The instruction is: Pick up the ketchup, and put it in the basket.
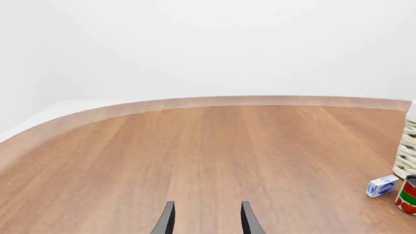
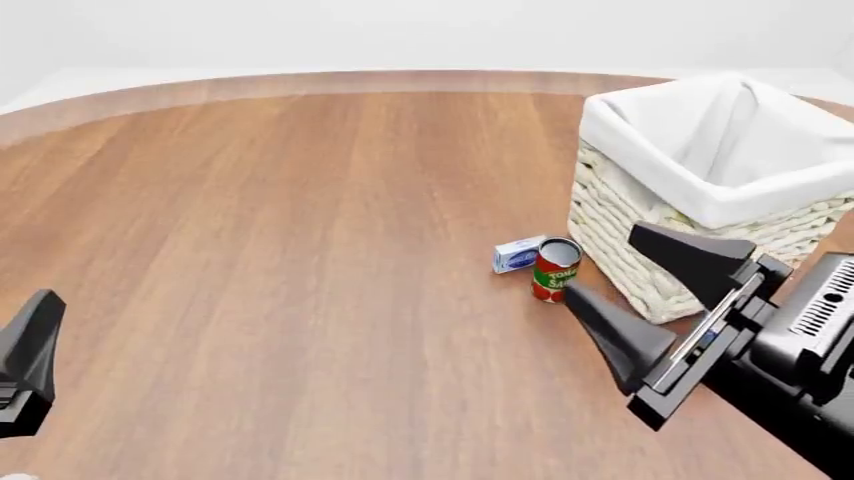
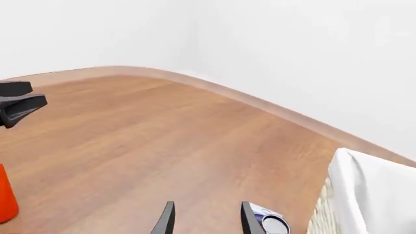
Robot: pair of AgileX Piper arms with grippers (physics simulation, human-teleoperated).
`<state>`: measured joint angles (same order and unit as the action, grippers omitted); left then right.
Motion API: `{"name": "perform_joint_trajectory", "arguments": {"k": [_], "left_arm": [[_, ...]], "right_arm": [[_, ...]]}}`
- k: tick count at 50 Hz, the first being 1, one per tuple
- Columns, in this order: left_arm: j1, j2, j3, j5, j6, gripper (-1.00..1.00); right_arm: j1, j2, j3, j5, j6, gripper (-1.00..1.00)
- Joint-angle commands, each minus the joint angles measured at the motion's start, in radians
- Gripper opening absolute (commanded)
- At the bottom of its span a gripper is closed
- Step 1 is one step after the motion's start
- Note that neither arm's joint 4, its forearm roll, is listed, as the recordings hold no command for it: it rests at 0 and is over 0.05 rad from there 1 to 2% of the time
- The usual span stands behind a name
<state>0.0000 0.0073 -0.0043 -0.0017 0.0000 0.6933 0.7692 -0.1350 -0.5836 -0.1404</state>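
The ketchup shows only as a red-orange sliver (image 3: 7,195) at the edge of the right wrist view, with no cap or label visible; it is out of the front view. The cream wicker basket (image 2: 627,215) with a white cloth lining stands at the right of the table. Its wall also shows in the left wrist view (image 1: 406,156), and its cloth in the right wrist view (image 3: 370,187). My right gripper (image 2: 601,262) is open and empty, just in front of the basket. My left gripper (image 2: 34,340) is open and empty at the near left, far from both.
A short red-and-green tomato can (image 2: 555,268) and a small blue-and-white box (image 2: 517,254) sit by the basket's near left corner. Both also show in the left wrist view: the can (image 1: 408,195) and the box (image 1: 381,186). The table's curved far edge (image 2: 334,82) meets a white wall.
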Motion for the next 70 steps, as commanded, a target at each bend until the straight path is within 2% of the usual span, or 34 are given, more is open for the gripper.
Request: {"name": "perform_joint_trajectory", "arguments": {"k": [1, 8, 10, 17, 29, 59, 70], "left_arm": [[0.000, 0.000, 0.000, 0.000, 0.000, 1.00], [0.000, 0.000, 0.000, 0.000, 0.000, 1.00], [0.000, 0.000, 0.000, 0.000, 0.000, 1.00], [0.000, 0.000, 0.000, 0.000, 0.000, 1.00], [0.000, 0.000, 0.000, 0.000, 0.000, 1.00], [0.000, 0.000, 0.000, 0.000, 0.000, 1.00], [0.000, 0.000, 0.000, 0.000, 0.000, 1.00]], "right_arm": [[0.070, 0.051, -0.044, -0.010, 0.007, 1.00], [0.107, 0.088, -0.062, -0.022, 0.008, 1.00], [0.151, 0.128, -0.082, -0.030, 0.010, 1.00], [0.221, 0.194, -0.109, -0.052, 0.000, 1.00], [0.291, 0.237, -0.146, -0.047, 0.022, 1.00], [0.475, 0.425, -0.281, -0.060, 0.035, 1.00], [0.519, 0.468, -0.319, -0.052, 0.034, 1.00]]}}
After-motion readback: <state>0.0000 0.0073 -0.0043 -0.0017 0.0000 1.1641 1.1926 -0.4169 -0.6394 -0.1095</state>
